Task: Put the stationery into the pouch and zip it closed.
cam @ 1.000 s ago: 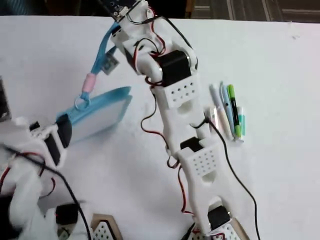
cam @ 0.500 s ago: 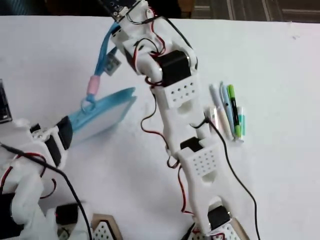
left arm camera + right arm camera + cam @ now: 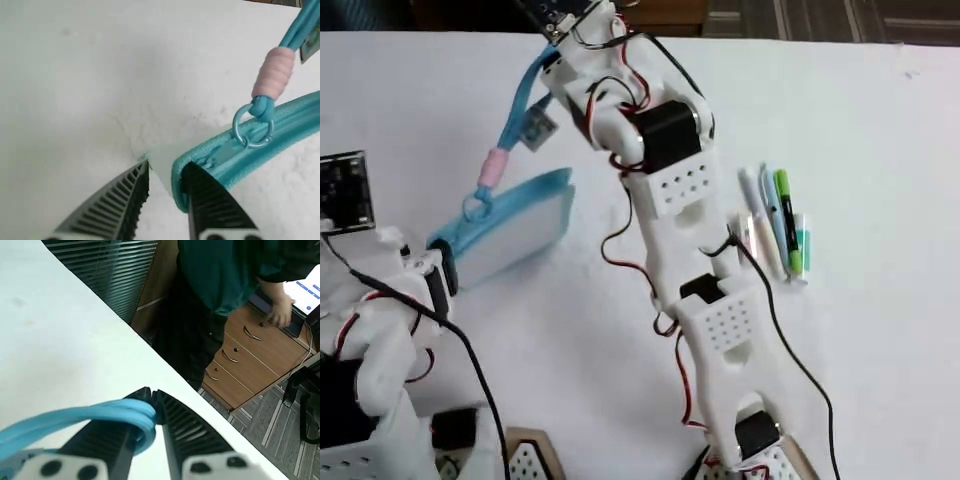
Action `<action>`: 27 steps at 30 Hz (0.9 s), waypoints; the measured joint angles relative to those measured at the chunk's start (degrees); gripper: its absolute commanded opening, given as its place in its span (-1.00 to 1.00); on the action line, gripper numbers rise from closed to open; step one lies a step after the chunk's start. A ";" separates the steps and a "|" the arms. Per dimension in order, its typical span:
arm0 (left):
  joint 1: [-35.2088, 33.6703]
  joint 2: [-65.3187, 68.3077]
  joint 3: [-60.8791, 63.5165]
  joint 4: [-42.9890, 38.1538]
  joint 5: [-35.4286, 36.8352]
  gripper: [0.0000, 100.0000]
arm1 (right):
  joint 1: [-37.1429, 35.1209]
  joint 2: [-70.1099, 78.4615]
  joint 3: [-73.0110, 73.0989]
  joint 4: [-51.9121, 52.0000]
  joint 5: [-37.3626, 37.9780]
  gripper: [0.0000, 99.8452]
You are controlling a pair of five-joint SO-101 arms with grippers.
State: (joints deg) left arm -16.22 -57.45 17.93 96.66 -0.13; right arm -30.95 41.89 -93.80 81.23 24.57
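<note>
The blue and white pouch (image 3: 515,235) is held tilted over the white table at the left. My left gripper (image 3: 438,268) is shut on its near corner; in the left wrist view the pouch (image 3: 260,150) end sits between the gripper (image 3: 165,172) fingers. A metal ring (image 3: 252,127) and a pink bead (image 3: 272,72) join the pouch to a blue strap (image 3: 520,105). My right gripper (image 3: 548,62) holds that strap high near the table's far edge, shut on the strap (image 3: 75,420) loop in the right wrist view (image 3: 150,392). Several pens (image 3: 775,225) lie side by side at the right.
The right arm (image 3: 690,250) stretches across the middle of the table (image 3: 880,150) from the front edge to the far edge, between pouch and pens. Red and black cables hang along it. The table's far edge drops off just beyond the right gripper.
The left arm has turned and shifted toward the left, taking the pouch a little leftward with it. The strap, ring and pink bead swung left too. The right arm held still.
</note>
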 measured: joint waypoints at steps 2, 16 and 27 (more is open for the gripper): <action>0.00 0.00 0.26 -0.35 -0.44 -0.77 | 0.00 0.00 0.00 0.00 0.00 -0.97; 0.09 12.31 -9.85 2.90 -3.60 -0.96 | 8.35 0.00 0.00 0.00 0.00 -0.97; 0.09 17.85 -19.96 5.71 2.11 -0.96 | 22.42 2.81 0.00 0.62 0.00 -0.97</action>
State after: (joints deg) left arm -16.13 -39.60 -2.02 102.37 1.98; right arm -8.53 44.70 -93.80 81.85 24.57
